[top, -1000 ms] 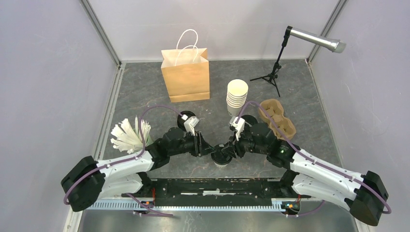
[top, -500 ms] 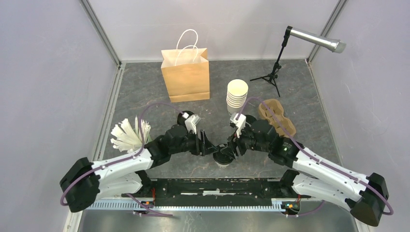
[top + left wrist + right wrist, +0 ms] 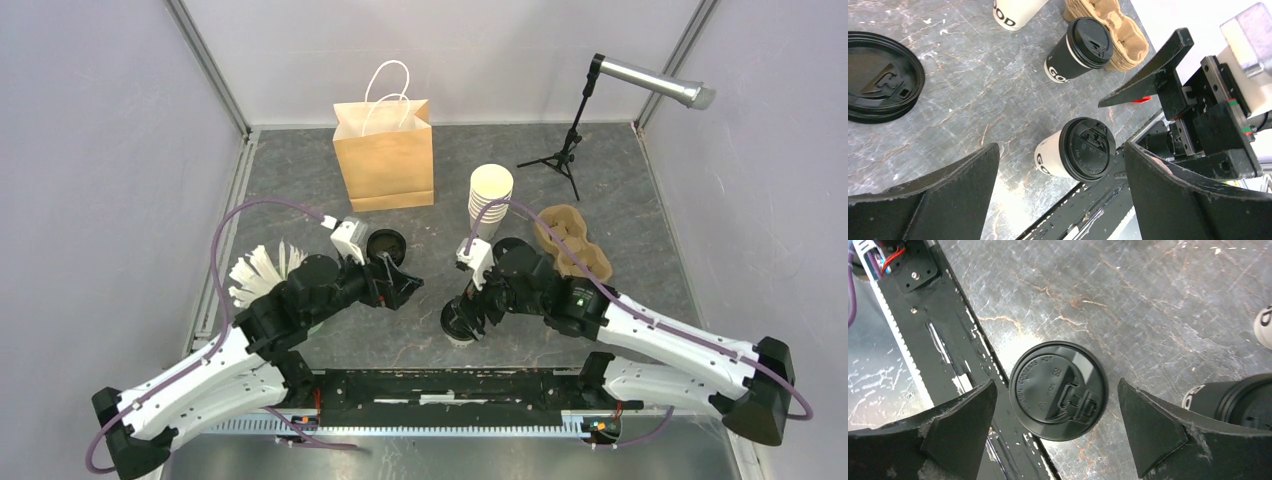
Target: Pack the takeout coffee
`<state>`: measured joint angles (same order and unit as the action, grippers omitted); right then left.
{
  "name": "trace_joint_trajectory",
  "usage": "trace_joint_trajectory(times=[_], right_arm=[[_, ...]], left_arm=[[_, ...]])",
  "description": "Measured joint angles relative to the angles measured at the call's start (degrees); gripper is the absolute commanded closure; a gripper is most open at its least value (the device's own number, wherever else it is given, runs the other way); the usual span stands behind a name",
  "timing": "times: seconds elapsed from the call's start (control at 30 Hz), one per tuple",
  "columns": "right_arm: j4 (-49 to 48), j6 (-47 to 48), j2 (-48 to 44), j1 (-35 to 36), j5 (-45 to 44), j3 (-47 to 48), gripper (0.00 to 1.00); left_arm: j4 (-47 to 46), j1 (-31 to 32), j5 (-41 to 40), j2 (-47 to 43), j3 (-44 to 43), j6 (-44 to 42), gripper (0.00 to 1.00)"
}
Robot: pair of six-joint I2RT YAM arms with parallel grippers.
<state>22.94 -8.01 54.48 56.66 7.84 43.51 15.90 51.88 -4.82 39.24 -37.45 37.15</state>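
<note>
A: Near edge first. Status?
B: White takeout cup [image 3: 1078, 149], black lid on, upright on counter [image 3: 300, 170], just beside black rail [image 3: 450, 385], btwn the two arms.
A: R claw?
B: R claw [image 3: 475, 312] directly over that cup, jaws wide, one finger each side of lid in wrist view. No contact seen, nothing held.
A: L claw?
B: L claw [image 3: 400, 283] off to cup's left, apart from it, jaws wide, empty.
A: Mid-counter?
B: Dark lidded cup [image 3: 1083, 45] upright, next to pulp carrier [image 3: 1118, 27]; can't tell if touching. Carrier pockets visible in top view hold nothing. Pile of loose black lids [image 3: 880, 75] lies flat, left of center, near L claw.
A: Far side?
B: Stack of lidless cream cups [image 3: 490, 200] upright behind dark cup. Brown paper bag [image 3: 384, 160] w/ white handles stands upright near back wall, mouth open.
</note>
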Motion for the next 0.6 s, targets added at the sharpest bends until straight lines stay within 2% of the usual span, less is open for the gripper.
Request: trace_joint_trajectory(times=[0.27,0.6], right_arm=[[1.5,1.1,4.6,5.8,-3.9,1.2,0.02],[1.6,2.4,7.9,7.4,-9.7,2.3,0.02]], left_arm=[[4.2,0.0,-1.6,-4.8,0.0,-0.4,0.0],[5.1,0.0,-2.2,-5.0,0.0,-0.4,0.0]])
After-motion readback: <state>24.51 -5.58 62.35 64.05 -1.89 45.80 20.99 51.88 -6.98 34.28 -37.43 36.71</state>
